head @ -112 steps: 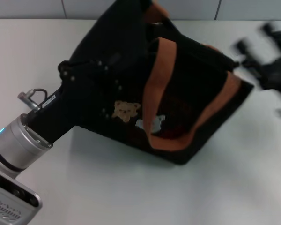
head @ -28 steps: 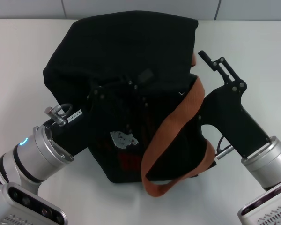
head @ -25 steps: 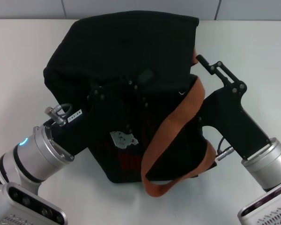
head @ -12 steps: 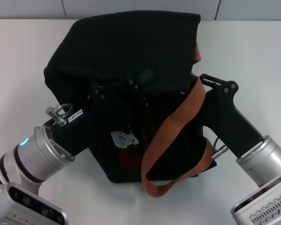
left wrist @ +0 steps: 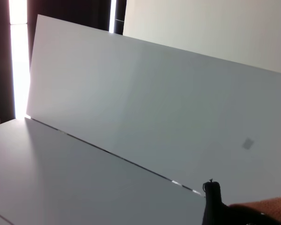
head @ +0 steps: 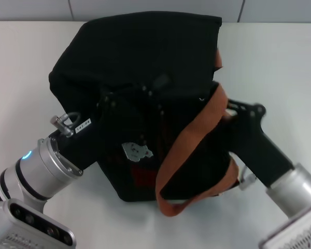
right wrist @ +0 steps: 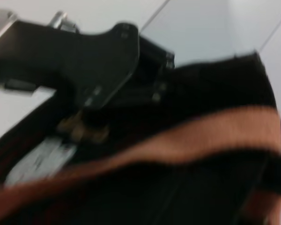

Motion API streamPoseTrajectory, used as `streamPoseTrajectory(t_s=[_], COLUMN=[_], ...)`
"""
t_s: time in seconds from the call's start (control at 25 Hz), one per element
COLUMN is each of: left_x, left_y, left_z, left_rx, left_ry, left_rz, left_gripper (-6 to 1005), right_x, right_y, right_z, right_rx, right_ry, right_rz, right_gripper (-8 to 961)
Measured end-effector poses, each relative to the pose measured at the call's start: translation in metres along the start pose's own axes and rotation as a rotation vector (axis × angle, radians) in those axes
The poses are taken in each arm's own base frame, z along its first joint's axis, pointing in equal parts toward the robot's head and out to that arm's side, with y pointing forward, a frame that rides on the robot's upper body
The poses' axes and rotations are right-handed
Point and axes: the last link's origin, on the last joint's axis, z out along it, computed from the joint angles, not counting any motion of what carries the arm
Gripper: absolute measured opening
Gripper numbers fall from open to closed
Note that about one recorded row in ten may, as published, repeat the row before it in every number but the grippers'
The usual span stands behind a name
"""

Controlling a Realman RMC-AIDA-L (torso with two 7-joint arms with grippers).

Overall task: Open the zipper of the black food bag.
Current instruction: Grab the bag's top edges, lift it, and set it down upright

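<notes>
Bag at mid-table, one gripper pressed to each of its sides.

You have the black food bag [head: 145, 93] on the table [head: 31, 62], with the wall panel [left wrist: 154, 122] behind. The left gripper [head: 122, 111] sits against its left front; the right gripper [head: 230, 111] meets its right side, beside the strap handle [head: 189, 140].

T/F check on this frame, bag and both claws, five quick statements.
1. The black food bag stands on a white table. True.
2. The left claw hangs above the bag, clear of it. False: it is pressed against the bag's front.
3. An orange-brown strap loops down the bag's front. True.
4. The right claw is parked far off at the table edge. False: it is at the bag's right side, by the strap.
5. A bear patch shows on the bag's front. True.
</notes>
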Motion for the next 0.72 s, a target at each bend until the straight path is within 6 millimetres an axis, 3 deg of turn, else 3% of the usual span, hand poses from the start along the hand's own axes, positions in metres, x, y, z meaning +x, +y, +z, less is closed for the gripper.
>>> streamPoseTrajectory(t_s=[0.32, 0.72], left_x=[-0.005, -0.008], left_y=[-0.004, -0.002], left_z=[0.002, 0.006], left_rx=[0.027, 0.036], left_ry=[-0.027, -0.059], left_rz=[-0.032, -0.047], left_gripper=[113, 118], right_x=[0.021, 0.021], right_y=[0.016, 0.012], right_z=[-0.066, -0.079], right_rx=[-0.007, 0.034], right_ry=[0.219, 0.234], right_rz=[-0.025, -0.017], right_gripper=[6, 14])
